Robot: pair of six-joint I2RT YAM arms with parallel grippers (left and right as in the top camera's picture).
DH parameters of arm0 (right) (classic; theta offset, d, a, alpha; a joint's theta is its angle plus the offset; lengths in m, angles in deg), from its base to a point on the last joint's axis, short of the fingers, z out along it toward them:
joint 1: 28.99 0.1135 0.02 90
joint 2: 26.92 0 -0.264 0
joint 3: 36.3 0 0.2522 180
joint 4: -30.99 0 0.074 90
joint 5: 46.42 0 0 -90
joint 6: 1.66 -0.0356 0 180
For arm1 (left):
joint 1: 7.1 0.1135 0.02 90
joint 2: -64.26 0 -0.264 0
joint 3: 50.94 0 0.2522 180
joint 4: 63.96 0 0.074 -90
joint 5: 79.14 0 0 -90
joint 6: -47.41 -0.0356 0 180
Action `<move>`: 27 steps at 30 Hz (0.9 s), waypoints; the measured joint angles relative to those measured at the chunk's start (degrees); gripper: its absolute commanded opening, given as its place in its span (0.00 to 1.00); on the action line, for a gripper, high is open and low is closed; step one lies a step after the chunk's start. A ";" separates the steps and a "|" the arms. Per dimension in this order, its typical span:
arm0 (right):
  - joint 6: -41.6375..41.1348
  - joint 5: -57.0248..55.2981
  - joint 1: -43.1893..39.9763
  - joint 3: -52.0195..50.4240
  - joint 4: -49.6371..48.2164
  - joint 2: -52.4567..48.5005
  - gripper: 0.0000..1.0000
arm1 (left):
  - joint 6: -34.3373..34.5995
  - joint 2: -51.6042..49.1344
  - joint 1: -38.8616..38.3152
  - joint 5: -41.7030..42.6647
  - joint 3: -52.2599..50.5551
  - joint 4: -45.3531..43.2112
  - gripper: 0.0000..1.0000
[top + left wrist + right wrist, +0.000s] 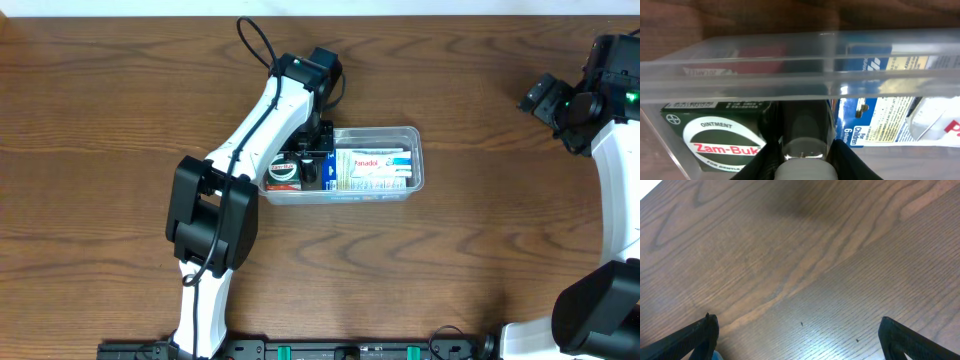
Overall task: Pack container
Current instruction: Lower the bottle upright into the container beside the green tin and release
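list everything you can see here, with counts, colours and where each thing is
container: 1, clear, middle of the table
Zam-Buk box: 1, green and white, in the container at its image-left end
Panadol box: 1, white, blue and red, fills the rest of the container
dark bottle: 1, dark with a pale top, in the container between the two boxes
table: 1, brown wood, under everything
left pincer: 1, black, reaching into the container, shut on the dark bottle
right pincer: 1, black, open over bare wood at the far right
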 measured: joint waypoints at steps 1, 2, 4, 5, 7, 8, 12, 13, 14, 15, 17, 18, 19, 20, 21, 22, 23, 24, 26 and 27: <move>0.02 0.00 0.00 0.00 0.00 0.00 0.99 | 0.04 0.00 0.00 0.04 -0.02 0.00 0.42; 0.02 0.00 0.00 0.00 0.00 0.00 0.99 | 0.09 0.00 0.00 0.04 -0.04 0.04 0.43; 0.02 0.00 0.00 0.00 0.00 0.00 0.99 | 0.02 0.00 0.00 0.26 -0.20 0.04 0.44; 0.02 -0.02 0.00 0.00 0.00 0.00 0.99 | -0.02 0.00 0.00 0.37 -0.22 0.04 0.46; 0.02 0.00 0.00 0.00 0.00 0.00 0.99 | -0.07 0.00 0.00 0.63 -0.24 0.04 0.49; 0.02 0.00 0.00 0.00 0.00 0.00 0.99 | -0.09 0.00 0.00 0.72 -0.24 0.04 0.49; 0.02 0.00 0.00 0.00 0.00 0.00 0.99 | -0.04 0.00 0.00 1.11 -0.24 0.04 0.50; 0.02 0.00 0.00 0.00 0.00 0.00 0.99 | -0.04 0.00 0.00 1.14 -0.24 0.04 0.50; 0.02 0.00 0.00 0.00 0.00 0.00 0.99 | -0.04 0.00 0.00 1.14 -0.24 0.04 0.50; 0.02 0.00 0.00 0.00 0.00 0.00 0.99 | -0.04 0.00 0.00 1.14 -0.24 0.04 0.50; 0.02 0.00 0.00 0.00 0.00 0.00 0.99 | -0.04 0.00 0.00 1.16 -0.24 0.04 0.50; 0.02 -0.02 0.00 0.00 0.00 0.00 0.99 | -0.04 0.00 0.00 1.14 -0.22 0.07 0.50; 0.02 -0.02 0.00 0.00 0.00 0.00 0.99 | -0.04 0.00 0.00 1.14 -0.22 0.11 0.50; 0.02 0.00 0.00 0.00 0.00 0.00 0.99 | -0.04 0.00 0.00 1.14 -0.20 0.22 0.50; 0.02 0.00 0.00 0.00 0.00 0.00 0.99 | -0.04 0.00 0.00 1.14 -0.04 0.57 0.50; 0.02 0.00 0.00 0.00 0.00 0.00 0.99 | -0.04 0.00 0.00 1.14 0.20 0.94 0.50; 0.02 0.00 0.00 0.00 0.00 0.00 0.99 | -0.04 0.00 0.00 1.14 0.61 1.44 0.50; 0.02 0.00 0.00 0.00 0.00 0.00 0.99 | -0.04 0.00 0.00 1.14 1.03 1.79 0.51; 0.02 0.00 0.00 0.00 0.00 0.00 0.99 | -0.04 0.02 0.00 1.14 1.84 2.05 0.57; 0.02 0.00 0.00 0.00 0.00 0.00 0.99 | -0.07 0.11 0.00 1.14 2.01 2.08 0.60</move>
